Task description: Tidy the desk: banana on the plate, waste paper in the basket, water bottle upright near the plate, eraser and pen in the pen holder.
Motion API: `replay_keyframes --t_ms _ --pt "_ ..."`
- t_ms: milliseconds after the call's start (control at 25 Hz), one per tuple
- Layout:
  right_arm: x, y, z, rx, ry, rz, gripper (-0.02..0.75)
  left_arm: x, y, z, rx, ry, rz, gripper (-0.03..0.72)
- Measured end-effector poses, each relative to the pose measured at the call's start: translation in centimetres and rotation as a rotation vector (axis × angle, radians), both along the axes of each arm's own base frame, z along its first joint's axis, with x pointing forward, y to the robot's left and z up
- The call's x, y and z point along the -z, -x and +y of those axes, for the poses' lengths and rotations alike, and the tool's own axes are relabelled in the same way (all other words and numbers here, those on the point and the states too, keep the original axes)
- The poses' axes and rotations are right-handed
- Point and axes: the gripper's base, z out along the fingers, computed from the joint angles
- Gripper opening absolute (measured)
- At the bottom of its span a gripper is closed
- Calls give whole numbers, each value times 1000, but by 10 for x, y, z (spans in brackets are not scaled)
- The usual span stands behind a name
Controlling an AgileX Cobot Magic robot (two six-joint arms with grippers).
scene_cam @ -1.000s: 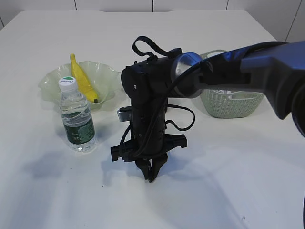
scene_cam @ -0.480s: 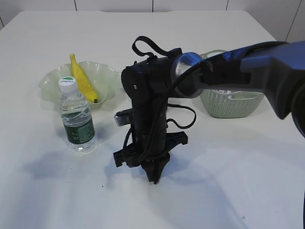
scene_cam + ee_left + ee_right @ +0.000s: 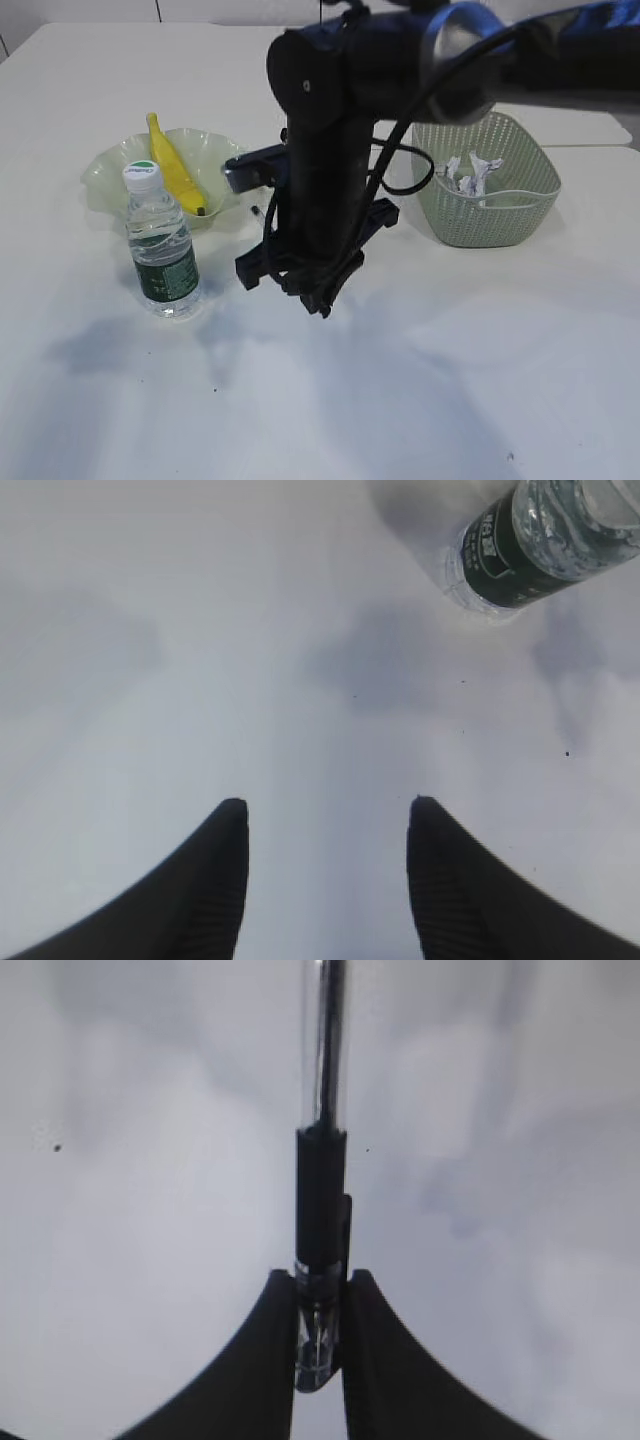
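In the right wrist view my right gripper (image 3: pixel 320 1275) is shut on the pen (image 3: pixel 322 1190), a black and clear barrel that runs straight away from the jaws above the white table. The exterior view shows that gripper (image 3: pixel 320 303) hanging over the table's middle; the pen cannot be made out there. My left gripper (image 3: pixel 325 805) is open over bare table, with nothing between its fingers. The banana (image 3: pixel 178 170) lies on the green plate (image 3: pixel 110 170). The water bottle (image 3: pixel 160 245) stands upright beside the plate. Waste paper (image 3: pixel 470 175) lies in the basket (image 3: pixel 490 215). Eraser and pen holder are out of view.
The bottle's lower part (image 3: pixel 515 545) shows at the top right of the left wrist view. The right arm (image 3: pixel 340 120) reaches in from the upper right, between plate and basket. The white table (image 3: pixel 450 380) runs on to the front and right.
My right gripper has pinched shut on the pen and risen from the table surface. The arm swung up, so the basket now shows in full. The left gripper has not changed.
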Motion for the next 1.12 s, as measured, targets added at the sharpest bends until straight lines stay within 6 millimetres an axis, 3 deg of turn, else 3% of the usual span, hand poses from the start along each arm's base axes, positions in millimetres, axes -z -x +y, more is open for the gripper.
replay_keyframes --t_ms 280,760,920,1120 --pt "-59 20 -15 -80 -64 -99 67 0 0 0 0 -2 0 359" --pt "-145 104 -81 -203 -140 -253 66 0 1 0 2 -2 7 353" --pt "-163 122 -95 -234 -162 -303 66 0 1 0 22 -6 7 353" --pt "-163 123 -96 -263 -156 -305 66 0 1 -4 85 8 -4 353"
